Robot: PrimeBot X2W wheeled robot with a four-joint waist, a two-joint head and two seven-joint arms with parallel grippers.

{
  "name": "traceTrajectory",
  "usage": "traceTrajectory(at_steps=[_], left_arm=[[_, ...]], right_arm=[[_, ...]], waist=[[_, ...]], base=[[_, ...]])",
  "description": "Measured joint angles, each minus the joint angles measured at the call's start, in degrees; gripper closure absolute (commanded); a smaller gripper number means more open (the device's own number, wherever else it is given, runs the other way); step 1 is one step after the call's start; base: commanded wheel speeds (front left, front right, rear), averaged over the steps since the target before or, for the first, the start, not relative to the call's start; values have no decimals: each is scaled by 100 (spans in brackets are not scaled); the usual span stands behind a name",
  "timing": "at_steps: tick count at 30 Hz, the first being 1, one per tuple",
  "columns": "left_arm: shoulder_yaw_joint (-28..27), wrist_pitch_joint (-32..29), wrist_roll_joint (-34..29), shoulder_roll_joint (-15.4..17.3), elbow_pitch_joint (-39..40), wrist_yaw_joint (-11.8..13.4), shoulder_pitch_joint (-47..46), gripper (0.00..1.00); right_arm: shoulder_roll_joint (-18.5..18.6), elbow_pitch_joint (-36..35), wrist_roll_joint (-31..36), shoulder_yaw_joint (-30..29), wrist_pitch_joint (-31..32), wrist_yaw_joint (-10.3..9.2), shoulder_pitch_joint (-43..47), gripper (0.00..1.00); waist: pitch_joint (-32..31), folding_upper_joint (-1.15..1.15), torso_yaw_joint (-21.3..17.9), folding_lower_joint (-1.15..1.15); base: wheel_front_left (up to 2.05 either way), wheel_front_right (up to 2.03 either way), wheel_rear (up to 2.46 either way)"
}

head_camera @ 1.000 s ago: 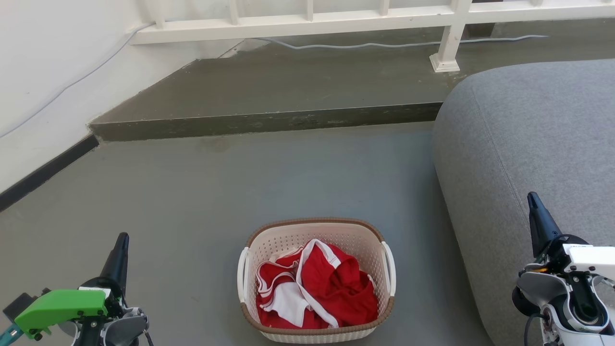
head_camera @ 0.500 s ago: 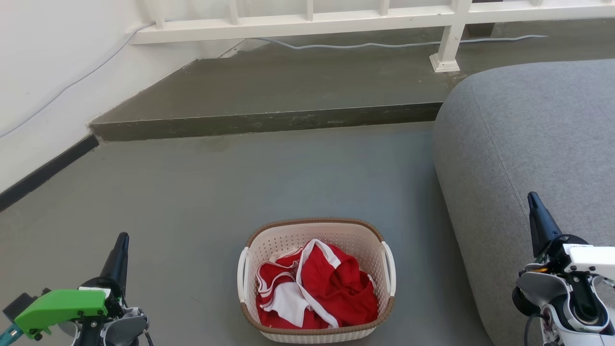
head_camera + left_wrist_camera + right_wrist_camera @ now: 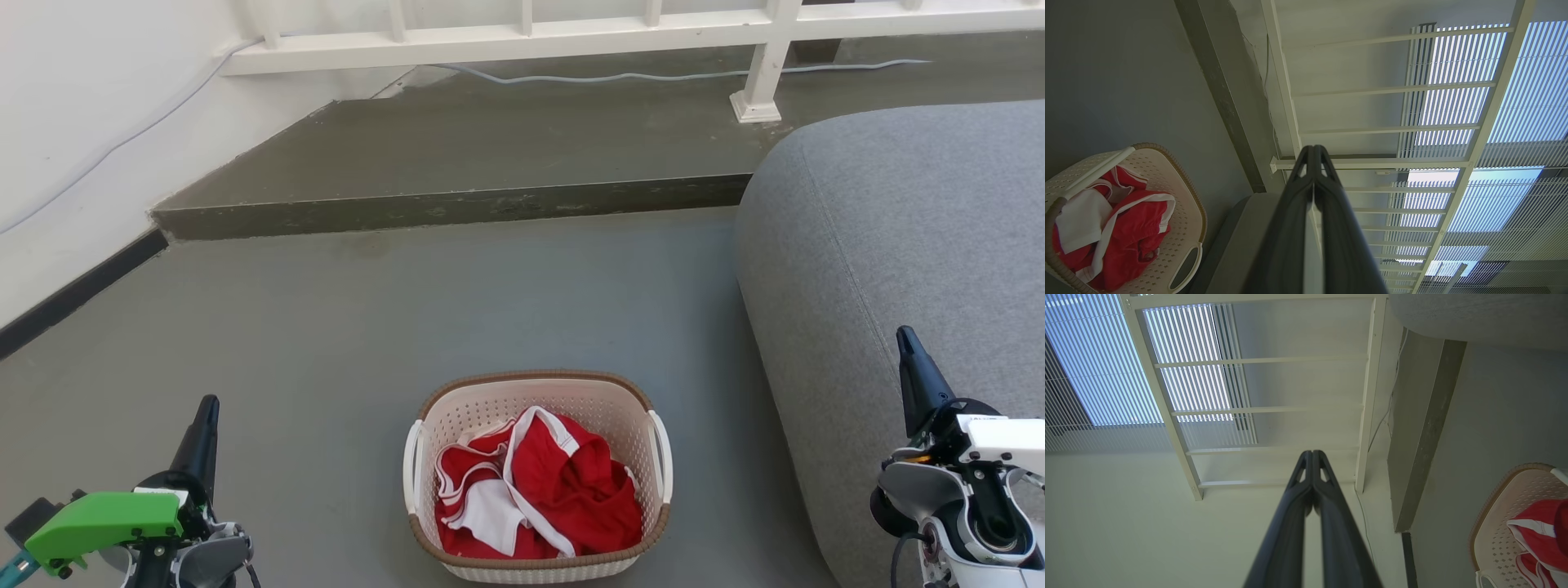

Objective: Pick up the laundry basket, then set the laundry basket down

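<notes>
Resting between both closed jaws, the laundry basket (image 3: pixel 490 411) touches neither.

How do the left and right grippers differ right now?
The left gripper sits beside a green wrist part, over bare floor; the right gripper sits beside a white housing, in front of the grey cushion. The right gripper's tip stands higher in the head view than the left's. Both are shut, empty, flanking the laundry basket without touching it.

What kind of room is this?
Probably a living space at home: a grey sofa, a laundry basket holding red clothes on the floor, and a white railing at the back.
</notes>
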State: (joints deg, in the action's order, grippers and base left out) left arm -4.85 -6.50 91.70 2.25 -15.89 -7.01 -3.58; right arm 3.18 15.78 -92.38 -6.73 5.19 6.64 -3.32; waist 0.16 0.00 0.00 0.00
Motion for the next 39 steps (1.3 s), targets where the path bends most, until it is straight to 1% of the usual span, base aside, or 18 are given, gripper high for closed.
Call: traceTrajectory(at_steps=[39], left_arm=[[0,1,0,-1,2,0,0,100]], right_arm=[[-9,0,0,-7,24,1,-1,100]], waist=[[0,0,0,0]], base=[[0,0,0]])
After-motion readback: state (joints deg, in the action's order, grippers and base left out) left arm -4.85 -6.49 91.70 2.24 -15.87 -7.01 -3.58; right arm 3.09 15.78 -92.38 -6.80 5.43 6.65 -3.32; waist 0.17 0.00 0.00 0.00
